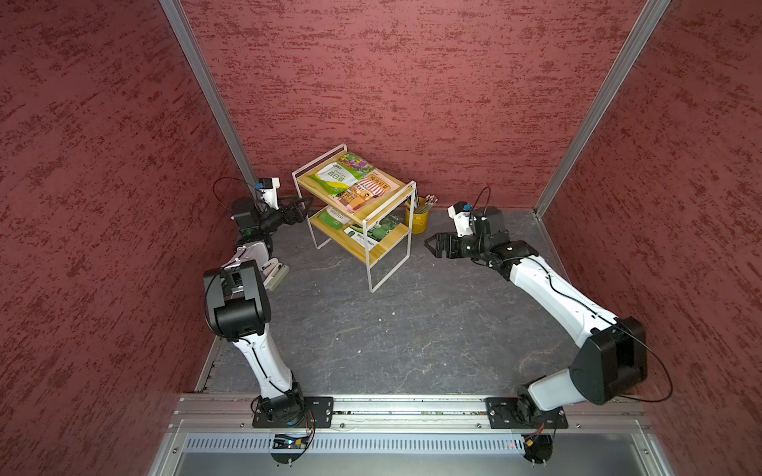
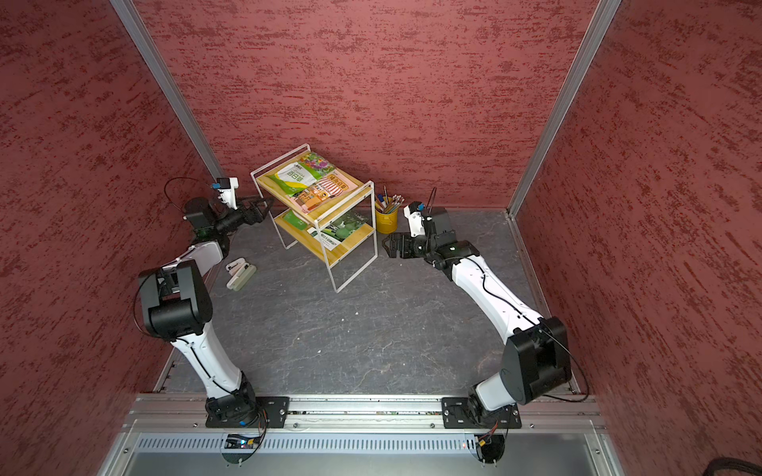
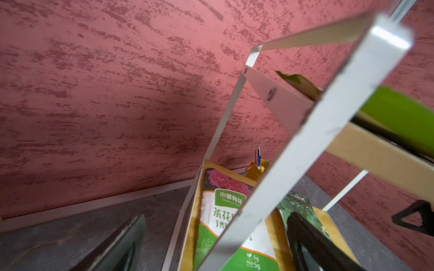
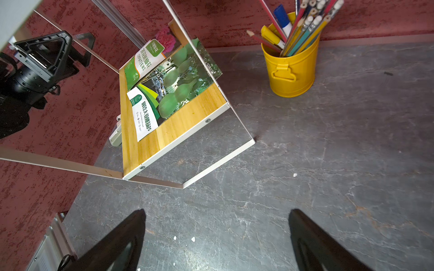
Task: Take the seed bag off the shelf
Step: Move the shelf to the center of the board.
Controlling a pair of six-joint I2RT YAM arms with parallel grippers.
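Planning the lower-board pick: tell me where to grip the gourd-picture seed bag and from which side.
Grip the gourd-picture seed bag by the corner jutting past the lower board toward the yellow bucket. It lies flat, so likely only that overhang lets a finger under. Bring the open right claw in level from that side.

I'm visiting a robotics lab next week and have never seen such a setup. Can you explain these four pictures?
Two white-and-black robot arms stand on a rail at the edge of a grey table. Two pictures look down from overhead, nearly alike; the other two come from a camera on each arm's wrist. Each arm ends in a two-fingered end effector: the left end effector and the right end effector are both open and hold nothing. Between them stands the shelf, with seed bags lying on both boards. Beside it is a yellow bucket of pencils.
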